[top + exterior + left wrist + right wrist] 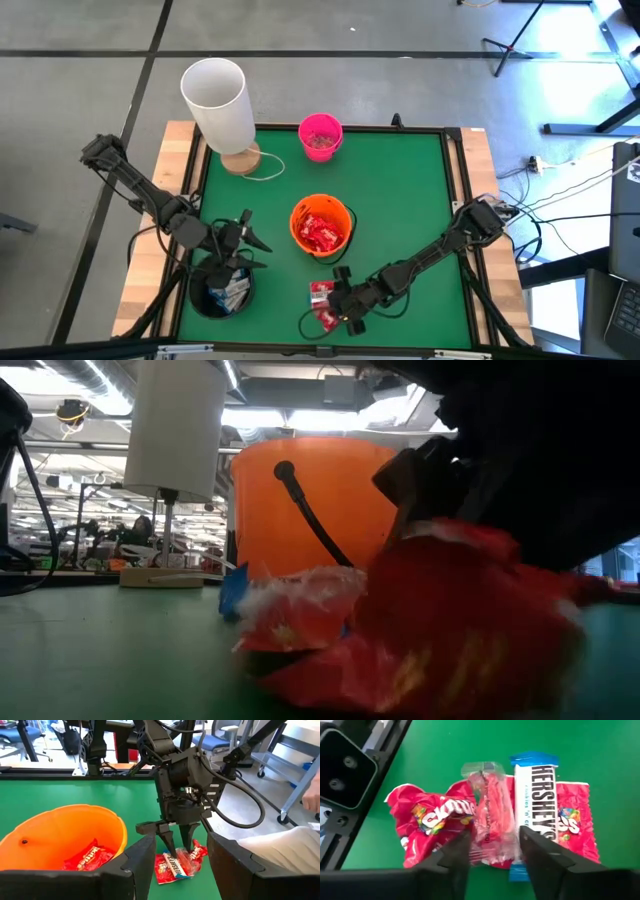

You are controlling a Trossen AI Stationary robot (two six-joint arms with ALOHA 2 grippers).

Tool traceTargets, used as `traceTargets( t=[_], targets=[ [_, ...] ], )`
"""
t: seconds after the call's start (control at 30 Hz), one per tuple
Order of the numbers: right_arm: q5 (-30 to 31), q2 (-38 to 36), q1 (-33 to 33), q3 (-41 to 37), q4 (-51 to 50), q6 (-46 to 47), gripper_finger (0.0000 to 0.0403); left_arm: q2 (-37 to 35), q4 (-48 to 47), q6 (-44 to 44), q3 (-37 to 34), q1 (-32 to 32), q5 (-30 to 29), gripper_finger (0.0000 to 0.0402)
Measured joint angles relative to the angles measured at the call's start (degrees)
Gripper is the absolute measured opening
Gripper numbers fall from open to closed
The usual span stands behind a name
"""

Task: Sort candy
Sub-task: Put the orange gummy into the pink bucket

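A small pile of candy [321, 298] lies on the green mat near the front edge: two red packets [430, 820], a white-and-blue bar [535, 785] and a clear-wrapped red sweet [490, 810] on top. My right gripper [495, 840] is open and slants down over the pile, one finger on each side of the clear-wrapped sweet. My left gripper [245, 240] hangs open with nothing in it above the black bucket [205, 300], which holds white-and-blue bars. The orange bucket [320, 225] holds red packets. My right gripper comes at the pile from above, slanting toward the near edge. Its fingers [462, 845] stand on either side of the clear-wrapped sweet's near end [492, 837], which lies flat on the other candy. Whether they touch it, I cannot tell.
A pink bucket [320, 135] stands at the far middle of the mat. A tall white cylinder on a wooden base [215, 100] is at the far left corner. Bare green mat [410, 190] stretches to the right of the orange bucket.
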Motion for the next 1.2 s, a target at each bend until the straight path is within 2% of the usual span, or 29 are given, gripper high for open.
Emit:
traceTargets(
  t=[0.27, 0.4, 0.63, 0.83, 1.03, 1.2],
  targets=[
    [0.41, -0.33, -0.08, 0.57, -1.70, 0.19, 0.0047, 0.00, -0.38, 0.02, 0.00, 0.00, -0.91, 0.0167],
    [0.39, -0.34, -0.08, 3.33, -6.21, 0.17, 0.0006, 0.00, -0.60, 0.00, 0.00, 0.00, -0.93, 0.0167],
    [2.25, -0.70, -0.10, 14.58, -20.96, -2.90, 0.0012, -0.01, -0.66, -0.11, 0.00, 0.00, -1.04, 0.0167],
    [3.70, -0.79, -0.12, 20.65, -24.17, -7.34, 0.0006, -0.01, -0.66, -0.41, 0.00, 0.00, -1.11, 0.0167],
    [1.57, -2.03, -2.27, 21.68, -24.64, -7.57, 0.0003, 0.00, -1.35, -1.18, 0.00, -0.02, -1.13, 0.0167],
    [0.51, -6.09, -5.13, 20.26, -24.81, -9.83, 0.0005, 0.00, -2.03, -1.03, 0.00, 0.00, -1.19, 0.0167]
  ],
)
